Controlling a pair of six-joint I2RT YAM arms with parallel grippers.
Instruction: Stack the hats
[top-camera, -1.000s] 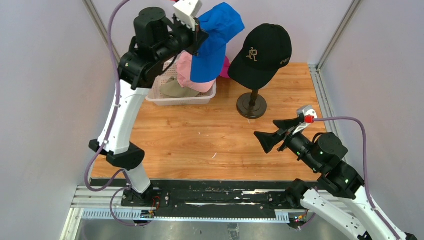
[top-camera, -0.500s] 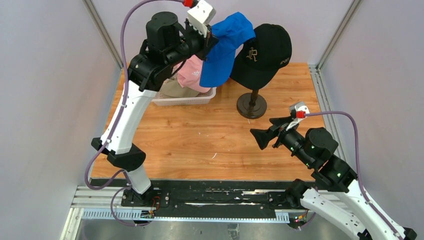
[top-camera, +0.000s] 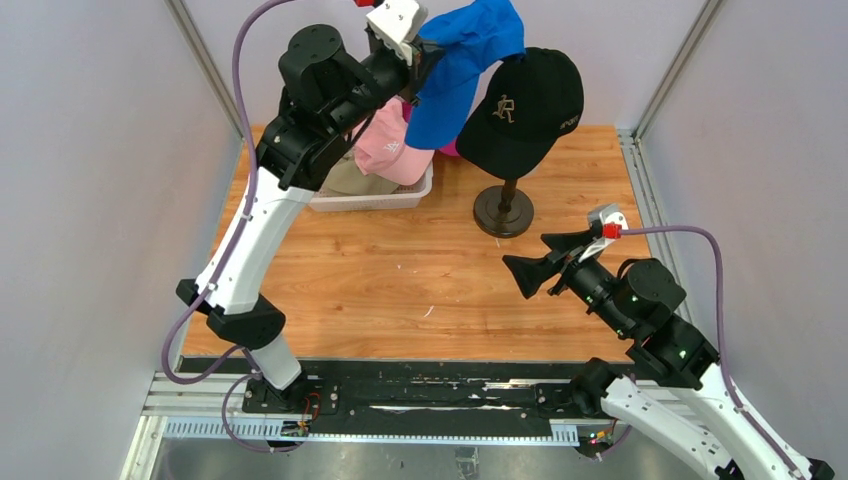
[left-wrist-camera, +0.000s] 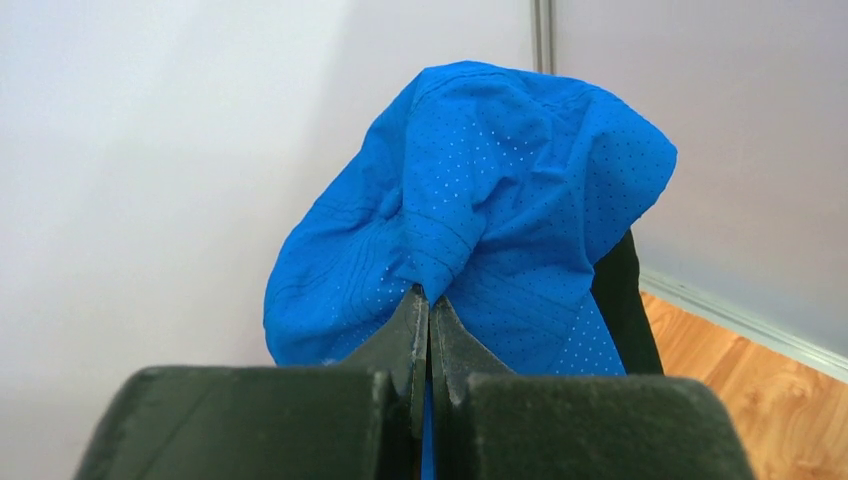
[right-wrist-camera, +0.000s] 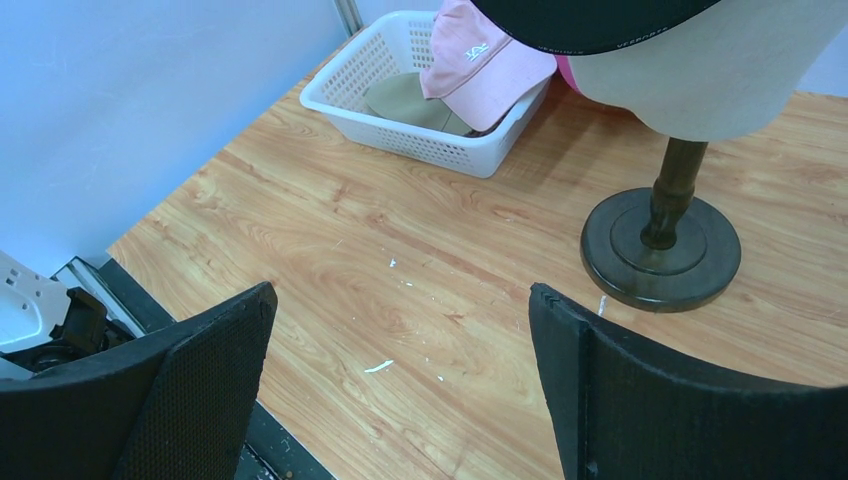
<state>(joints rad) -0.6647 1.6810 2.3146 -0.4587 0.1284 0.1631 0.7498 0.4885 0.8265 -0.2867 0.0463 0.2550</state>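
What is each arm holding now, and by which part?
Left gripper: blue cap, fingers shut on a fold of its perforated crown fabric. Right gripper: open, holding nothing.

Perforated matt cloth: blue cap; glossy wood: table.

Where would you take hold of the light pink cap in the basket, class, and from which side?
Pinch the light pink cap at the edge that drapes over the basket rim, coming from above on the stand side. It lies topmost, over the khaki cap, and that edge looks thin and free.
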